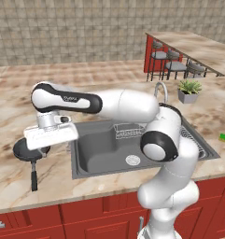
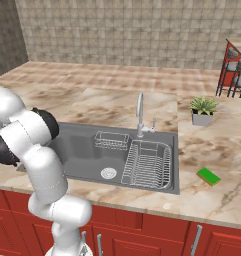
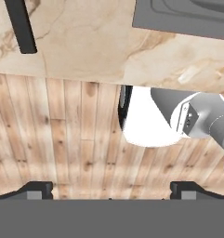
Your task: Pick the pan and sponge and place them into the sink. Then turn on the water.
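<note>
Pan (image 1: 26,150) on counter (image 1: 6,116) at sink's (image 1: 100,144) nine o'clock, handle toward six. Tool (image 3: 111,190) hovering above, fingers apart, empty. Sponge (image 2: 208,175) at three o'clock. Step: approaching pan. Next: descend, align over handle, clamp.

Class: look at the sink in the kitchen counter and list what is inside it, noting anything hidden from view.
Inside the sink are a round drain, a small wire basket and a ribbed draining rack. No pan or sponge lies in it. In the left base view the arm covers part of the basin.
</note>
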